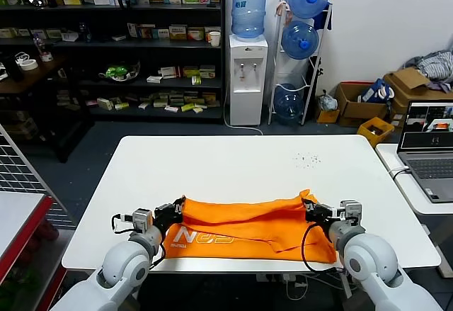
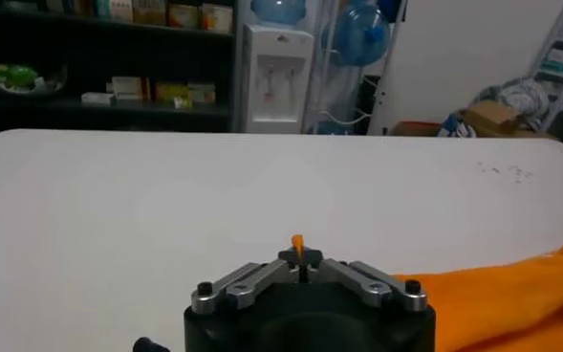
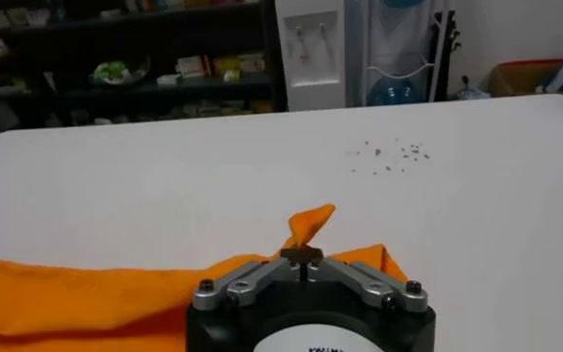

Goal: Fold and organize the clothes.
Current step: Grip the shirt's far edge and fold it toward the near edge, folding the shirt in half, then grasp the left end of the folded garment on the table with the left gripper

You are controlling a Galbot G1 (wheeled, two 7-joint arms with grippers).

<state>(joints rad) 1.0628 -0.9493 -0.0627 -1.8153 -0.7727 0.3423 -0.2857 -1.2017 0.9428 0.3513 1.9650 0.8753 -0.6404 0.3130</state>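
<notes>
The orange T-shirt (image 1: 251, 227) lies bunched along the worktop's (image 1: 241, 166) near edge, lettering up. The left end effector (image 1: 177, 210) pinches its left corner, the right end effector (image 1: 309, 208) its right corner, both pressed together on fabric. A laptop (image 1: 429, 148) sits beyond the right edge; small specks (image 1: 306, 159) dot the bare far side.

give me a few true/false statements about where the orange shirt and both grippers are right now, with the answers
1. The orange T-shirt lies at the near edge of the white table. True.
2. The left gripper is open and clear of the shirt. False: it is shut on the shirt's left corner.
3. The right gripper pinches the shirt's right corner. True.
4. The white lettering sits nearer the right gripper. False: it is near the left one.
5. A laptop sits on the white table beside the shirt. False: it is on a separate surface to the right.
</notes>
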